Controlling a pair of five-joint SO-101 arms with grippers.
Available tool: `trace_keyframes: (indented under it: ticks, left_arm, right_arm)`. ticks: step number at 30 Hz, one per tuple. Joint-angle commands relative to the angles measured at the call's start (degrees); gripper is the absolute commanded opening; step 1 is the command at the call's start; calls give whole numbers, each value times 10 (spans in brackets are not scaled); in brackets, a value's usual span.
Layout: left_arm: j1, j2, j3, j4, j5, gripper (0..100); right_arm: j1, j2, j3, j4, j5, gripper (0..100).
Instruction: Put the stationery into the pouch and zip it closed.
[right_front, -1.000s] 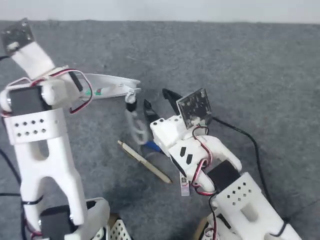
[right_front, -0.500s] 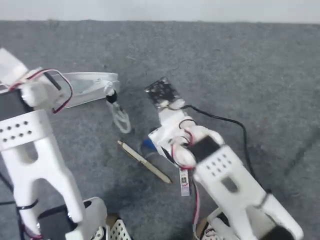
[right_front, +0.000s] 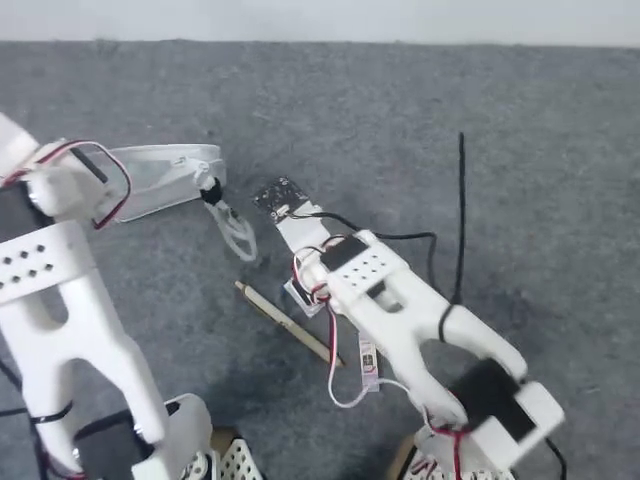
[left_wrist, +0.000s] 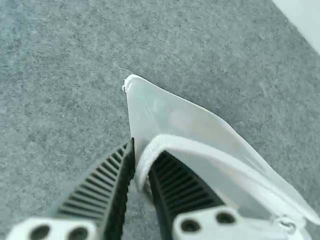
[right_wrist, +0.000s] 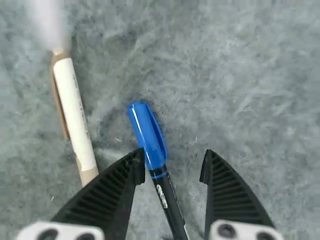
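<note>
The grey felt-covered bench (right_front: 520, 130) carries two white arms. The left arm (right_front: 70, 300) stands at the high view's left edge. The right arm (right_front: 400, 310) bends down steeply over the middle of the bench. The translucent white zip pouch (right_front: 165, 180) stretches from the left arm toward the middle, with a white cord loop (right_front: 238, 235) hanging off its zip end. The left gripper (left_wrist: 140, 155) is clamped tight on the pouch's zip-edged rim, both jaws pressed against the fabric. Nearer the arm bases, a cream pen with a tan clip (right_front: 290, 325) lies slantwise on the bench, well apart from the pouch. Just beside it lies a black pen with a blue cap (right_wrist: 150, 135). The right gripper (right_wrist: 174, 155) is part open astride the barrel, which touches one jaw, holding nothing.
</note>
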Motion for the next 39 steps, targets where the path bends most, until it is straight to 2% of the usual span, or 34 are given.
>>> trace_keyframes:
  ticks: [1, 19, 22, 25, 27, 35, 39]
  left_arm:
    - [-4, -29, -10, -22, 10, 12]
    - [-4, -29, -8, -22, 10, 12]
    - [-4, -29, -8, -22, 10, 12]
    - [-4, -29, -7, -22, 10, 12]
    - [-4, -29, -7, -22, 10, 12]
    - [-4, -29, -7, -21, 10, 12]
    - [-1, -29, -7, -20, 10, 12]
  right_arm:
    - [-6, 15, -50, 3, 9, 173]
    - [-6, 138, -111, 4, 41, 170]
    - [-4, 141, -111, 4, 43, 111]
    - [-3, 144, -111, 4, 81, 22]
    - [0, 140, -107, 5, 95, 6]
    - [35, 131, -176, 130, 94, 6]
    - [47, 66, -178, 179, 92, 6]
